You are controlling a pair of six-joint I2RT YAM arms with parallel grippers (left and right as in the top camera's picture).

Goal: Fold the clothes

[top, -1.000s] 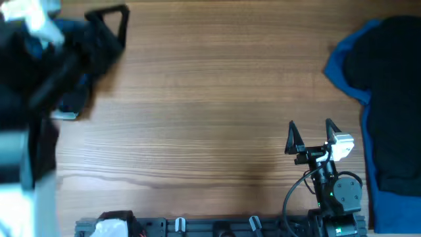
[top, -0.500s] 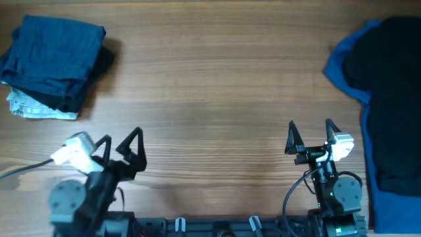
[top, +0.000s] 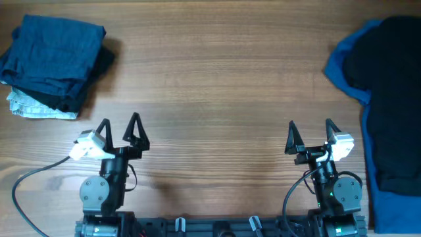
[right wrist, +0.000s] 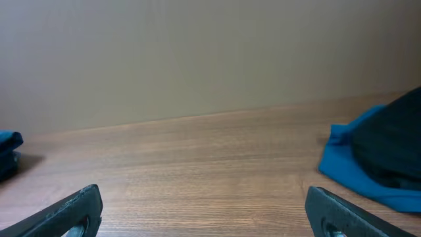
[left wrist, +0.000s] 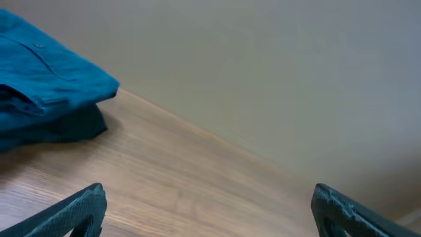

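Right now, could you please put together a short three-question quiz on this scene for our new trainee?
1. True or false: the left gripper is holding a garment.
2. Where does the folded stack lie, seen from the robot? A) far left B) centre C) near right
3. Fill in the missing word: the unfolded pile at the right edge shows blue cloth with ___ cloth on top.

Key: 1 false, its jaws are open and empty; 2 A; 3 black.
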